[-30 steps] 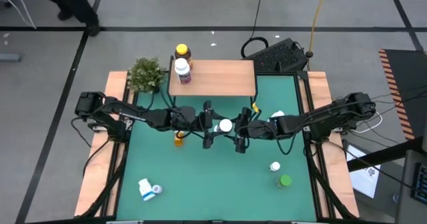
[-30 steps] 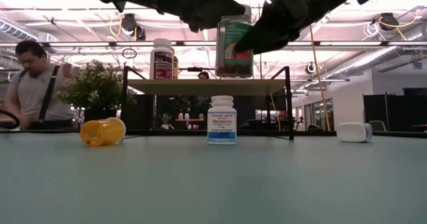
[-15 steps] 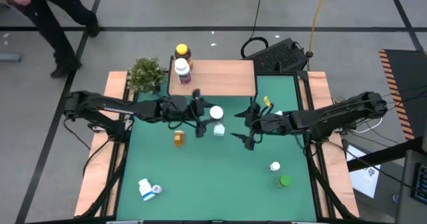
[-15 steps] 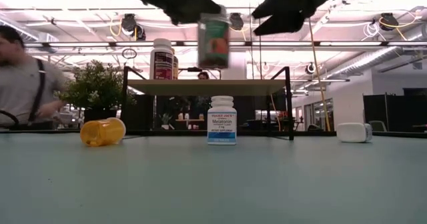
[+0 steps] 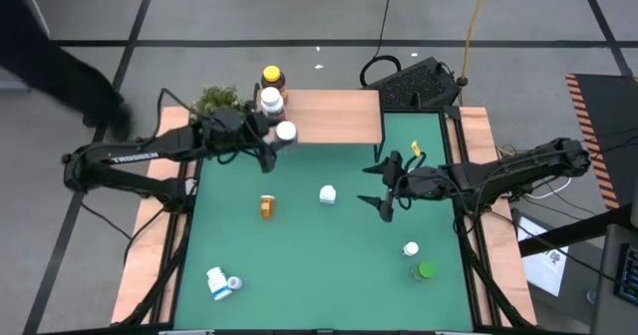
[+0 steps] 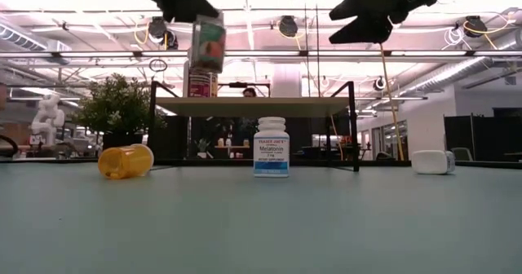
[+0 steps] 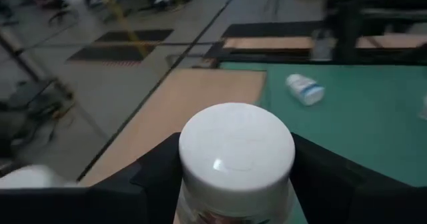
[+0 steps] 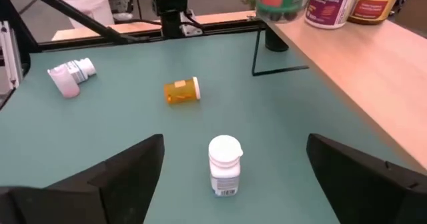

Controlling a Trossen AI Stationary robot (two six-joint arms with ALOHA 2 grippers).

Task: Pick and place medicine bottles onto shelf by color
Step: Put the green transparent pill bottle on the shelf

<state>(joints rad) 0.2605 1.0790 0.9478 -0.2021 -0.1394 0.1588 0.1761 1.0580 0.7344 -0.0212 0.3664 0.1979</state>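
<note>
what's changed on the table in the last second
The left tool carried the white-capped bottle from mid-table to the shelf; the right tool let go and backed off, open. The other bottles stayed put.

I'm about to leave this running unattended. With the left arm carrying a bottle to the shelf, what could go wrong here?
1. The left gripper holds the white-capped bottle tilted; set down like that, it may topple.
2. It is close to the two bottles already on the shelf and could knock them.
3. The right gripper, open, hangs near the white bottle.
</note>
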